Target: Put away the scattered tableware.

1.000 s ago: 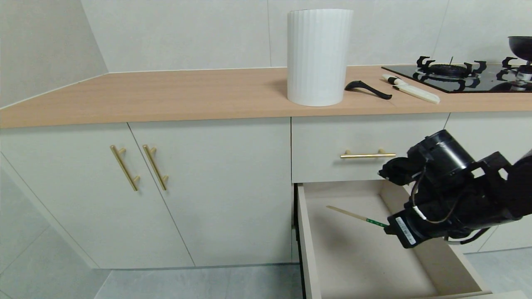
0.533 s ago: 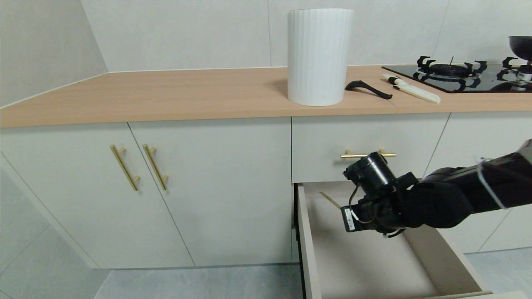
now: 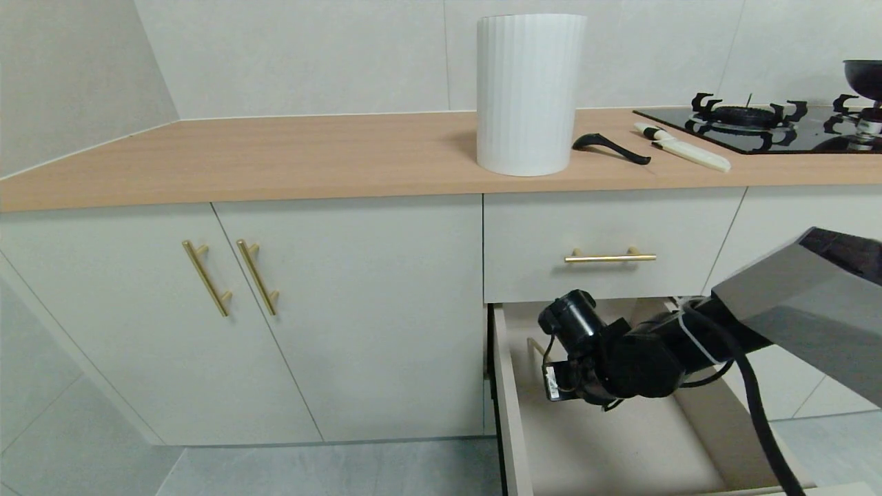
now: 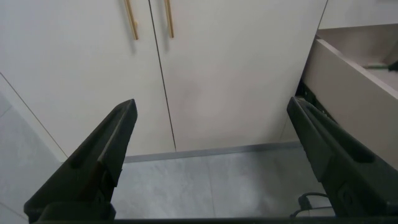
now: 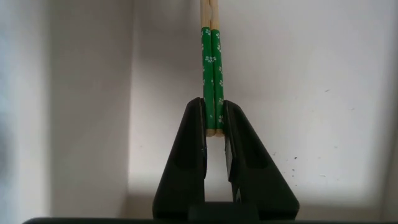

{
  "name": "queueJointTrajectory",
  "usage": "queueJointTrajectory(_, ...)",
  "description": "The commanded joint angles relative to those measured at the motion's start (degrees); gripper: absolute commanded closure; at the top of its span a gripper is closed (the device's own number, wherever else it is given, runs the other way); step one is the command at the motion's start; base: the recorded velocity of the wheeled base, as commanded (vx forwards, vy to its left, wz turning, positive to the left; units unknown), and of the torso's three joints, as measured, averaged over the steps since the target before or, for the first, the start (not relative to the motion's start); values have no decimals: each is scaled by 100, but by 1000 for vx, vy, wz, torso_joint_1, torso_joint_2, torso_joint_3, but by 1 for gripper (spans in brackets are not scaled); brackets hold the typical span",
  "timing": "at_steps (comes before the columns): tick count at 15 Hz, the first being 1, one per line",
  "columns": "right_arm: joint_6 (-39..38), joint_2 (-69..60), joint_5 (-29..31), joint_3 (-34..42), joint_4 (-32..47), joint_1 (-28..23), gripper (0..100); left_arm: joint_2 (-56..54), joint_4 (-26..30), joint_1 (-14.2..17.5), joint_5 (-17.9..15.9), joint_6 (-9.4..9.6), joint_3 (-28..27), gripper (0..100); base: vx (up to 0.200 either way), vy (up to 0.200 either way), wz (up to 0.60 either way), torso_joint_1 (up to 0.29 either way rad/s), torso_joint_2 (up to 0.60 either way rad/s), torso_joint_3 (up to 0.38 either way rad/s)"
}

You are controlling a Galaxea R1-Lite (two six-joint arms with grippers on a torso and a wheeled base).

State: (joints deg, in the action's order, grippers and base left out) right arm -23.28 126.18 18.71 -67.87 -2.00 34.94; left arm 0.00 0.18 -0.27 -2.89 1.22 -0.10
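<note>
My right gripper (image 3: 553,363) (image 5: 214,127) is shut on a pair of wooden chopsticks (image 5: 211,59) with green patterned ends. It sits low inside the open drawer (image 3: 511,420), near the back left corner, and the chopsticks' pale tips (image 3: 532,342) point toward the drawer's left wall. On the countertop above lie a black spoon (image 3: 610,147) and a white knife (image 3: 683,148). My left gripper (image 4: 211,174) hangs open with nothing between its fingers, low in front of the cabinet doors and above the floor.
A tall white ribbed container (image 3: 528,93) stands on the wooden counter (image 3: 275,155), left of the spoon. A gas hob (image 3: 758,127) is at the far right. A shut drawer with a gold handle (image 3: 610,258) sits above the open one. Two cabinet doors (image 3: 344,310) are to the left.
My right arm has swung left and deeper into the drawer, carrying the chopsticks from the drawer's right side to its back left. The left arm kept still.
</note>
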Motion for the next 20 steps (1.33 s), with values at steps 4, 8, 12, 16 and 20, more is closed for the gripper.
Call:
queueJointTrajectory(4, 52, 811, 1, -130, 42, -5, 100, 0, -1, 0, -1, 1, 1, 0, 0, 0, 0, 0, 0, 0)
queueJointTrajectory(8, 149, 1224, 1, -183, 261, 13, 100, 0, -1, 0, -1, 1, 1, 0, 0, 0, 0, 0, 0, 0)
queueJointTrajectory(12, 184, 1435, 1, -245, 270, 13, 100, 0, -1, 0, -1, 1, 1, 0, 0, 0, 0, 0, 0, 0)
queueJointTrajectory(16, 184, 1444, 10, -262, 261, 13, 100, 0, -1, 0, -1, 1, 1, 0, 0, 0, 0, 0, 0, 0)
queueJointTrajectory(20, 184, 1444, 10, -262, 261, 13, 100, 0, -1, 0, -1, 1, 1, 0, 0, 0, 0, 0, 0, 0)
